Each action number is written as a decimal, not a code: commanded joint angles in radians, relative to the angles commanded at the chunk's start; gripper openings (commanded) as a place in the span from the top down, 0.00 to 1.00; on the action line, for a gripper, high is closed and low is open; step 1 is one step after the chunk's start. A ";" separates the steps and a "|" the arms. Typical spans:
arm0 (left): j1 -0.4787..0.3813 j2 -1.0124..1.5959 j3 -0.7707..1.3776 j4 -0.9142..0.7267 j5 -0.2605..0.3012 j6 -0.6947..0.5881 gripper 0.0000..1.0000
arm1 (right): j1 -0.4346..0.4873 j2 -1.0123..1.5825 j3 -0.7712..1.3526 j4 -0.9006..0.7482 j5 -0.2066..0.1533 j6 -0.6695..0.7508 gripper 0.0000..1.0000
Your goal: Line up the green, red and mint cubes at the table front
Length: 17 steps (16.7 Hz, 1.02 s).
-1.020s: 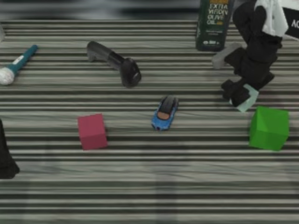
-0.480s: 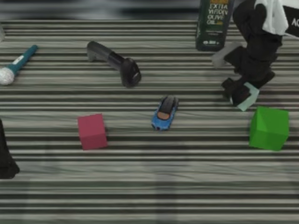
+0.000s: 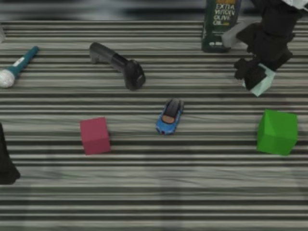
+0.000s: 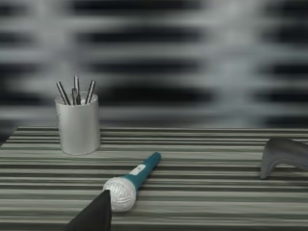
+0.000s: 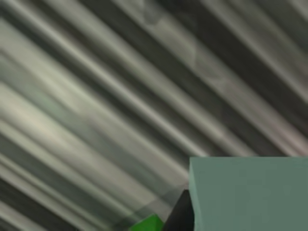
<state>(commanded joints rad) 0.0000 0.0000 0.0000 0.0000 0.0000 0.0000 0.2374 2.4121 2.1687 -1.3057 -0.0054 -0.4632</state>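
1. Mint cube (image 3: pixel 263 84) sits upper right of the top view, pinched in the right end effector (image 3: pixel 255 79), lifted off the bench (image 3: pixel 192 192); the wrist view shows it close (image 5: pixel 250 192).
2. Green cube (image 3: pixel 276 132) is at right centre, red cube (image 3: pixel 95 135) left of centre, blue toy car (image 3: pixel 169 116) between them.
3. Cubes look rigid, light, matte; grip opposite flat faces.
4. Left end effector (image 3: pixel 7 166) is parked at the left edge; can't tell its state.

Green cube (image 3: pixel 276 132), crimson cube (image 3: pixel 95 135), mint cube (image 3: pixel 263 83); grey-striped table (image 3: pixel 154 192).
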 joint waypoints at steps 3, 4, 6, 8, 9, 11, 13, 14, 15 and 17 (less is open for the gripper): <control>0.000 0.000 0.000 0.000 0.000 0.000 0.00 | -0.005 0.003 -0.002 0.002 0.000 0.002 1.00; 0.000 0.000 0.000 0.000 0.000 0.000 0.00 | -0.004 0.002 -0.003 0.003 0.000 0.004 1.00; 0.000 0.000 0.000 0.000 0.000 0.000 0.00 | 0.010 -0.011 -0.020 0.008 0.000 0.037 1.00; 0.000 0.000 0.000 0.000 0.000 0.000 0.00 | 0.039 -0.040 -0.060 0.021 0.002 0.113 1.00; 0.000 0.000 0.000 0.000 0.000 0.000 0.00 | 0.058 -0.060 -0.088 0.029 0.003 0.164 1.00; 0.000 0.000 0.000 0.000 0.000 0.000 0.00 | 0.102 -0.108 -0.159 0.049 0.005 0.289 1.00; 0.000 0.000 0.000 0.000 0.000 0.000 0.00 | 0.153 -0.165 -0.245 0.071 0.008 0.438 1.00; 0.000 0.000 0.000 0.000 0.000 0.000 0.00 | 0.180 -0.195 -0.291 0.083 0.009 0.520 1.00; 0.000 0.000 0.000 0.000 0.000 0.000 0.00 | 0.208 -0.225 -0.337 0.094 0.009 0.605 1.00; 0.000 0.000 0.000 0.000 0.000 0.000 0.00 | 0.263 -0.285 -0.429 0.118 0.011 0.773 1.00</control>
<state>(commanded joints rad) 0.0000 0.0000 0.0000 0.0000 0.0000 0.0000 0.5004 2.1269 1.7401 -1.1875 0.0059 0.3098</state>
